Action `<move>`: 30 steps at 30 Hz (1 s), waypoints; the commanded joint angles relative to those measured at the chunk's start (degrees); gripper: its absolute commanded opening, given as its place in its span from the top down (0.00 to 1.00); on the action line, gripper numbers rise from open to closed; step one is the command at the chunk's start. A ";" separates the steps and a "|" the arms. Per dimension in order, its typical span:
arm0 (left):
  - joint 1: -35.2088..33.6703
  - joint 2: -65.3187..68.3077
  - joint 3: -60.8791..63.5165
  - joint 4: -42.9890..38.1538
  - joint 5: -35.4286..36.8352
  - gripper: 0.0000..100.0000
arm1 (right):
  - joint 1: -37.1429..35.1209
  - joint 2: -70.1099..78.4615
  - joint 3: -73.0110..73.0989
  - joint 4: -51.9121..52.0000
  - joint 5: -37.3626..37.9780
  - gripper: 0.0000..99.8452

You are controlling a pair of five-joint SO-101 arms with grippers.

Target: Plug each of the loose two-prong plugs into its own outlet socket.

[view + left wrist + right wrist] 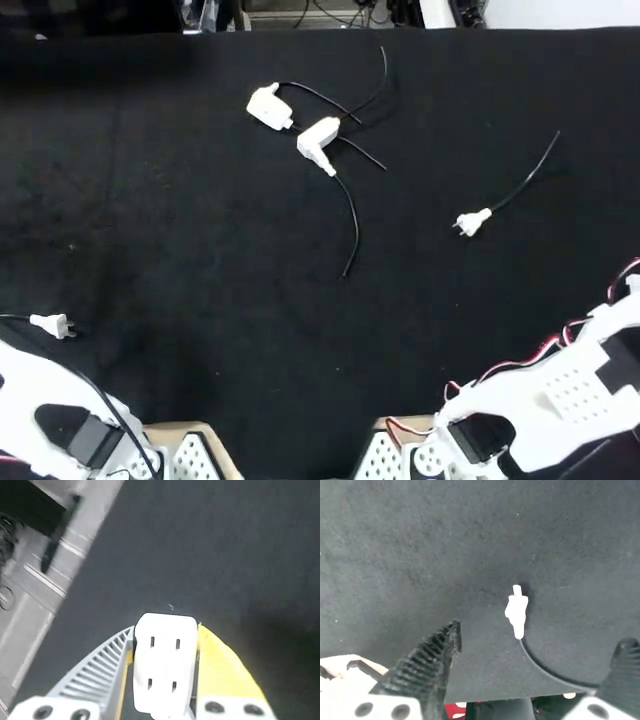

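Over black cloth (200,250), from high up, finding one white corded connector (265,105) lying just beside a second connector (320,140) toward the far side, a loose plug (472,222) resting off to the right, and a small plug (52,323) sitting at the left edge. From the left wrist, seeing left gripper (166,630) pinching a white outlet socket (165,672), slots facing the camera. From the right wrist, seeing right gripper (540,637) hanging spread wide, a cord-tailed plug (516,611) lying flat on the cloth between its fingers.
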 commanded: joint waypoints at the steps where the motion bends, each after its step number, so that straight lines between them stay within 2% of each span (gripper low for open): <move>1: 2.77 -12.48 -2.15 6.24 -0.18 0.97 | 1.67 -2.51 -0.13 -0.09 0.35 0.55; 5: 6.20 -19.34 3.21 6.42 0.62 0.97 | 2.73 -2.51 -0.22 -0.35 0.44 0.55; 8: 9.89 -26.20 12.00 6.42 3.16 0.97 | 3.78 -2.51 -0.57 -0.44 0.70 0.55; 14: 21.14 -48.70 34.68 6.42 13.98 0.97 | 6.07 -2.68 -0.31 -0.35 4.66 0.55; 21: 42.42 -69.27 66.15 6.15 14.95 0.97 | 8.35 -2.59 -0.75 -0.44 4.75 0.55; 28: 63.60 -74.37 85.85 5.80 26.64 0.97 | 9.32 -2.77 -0.31 -0.35 7.56 0.55; 30: 69.76 -74.64 89.80 3.08 29.89 0.97 | 10.02 -2.77 -0.31 -0.35 7.47 0.55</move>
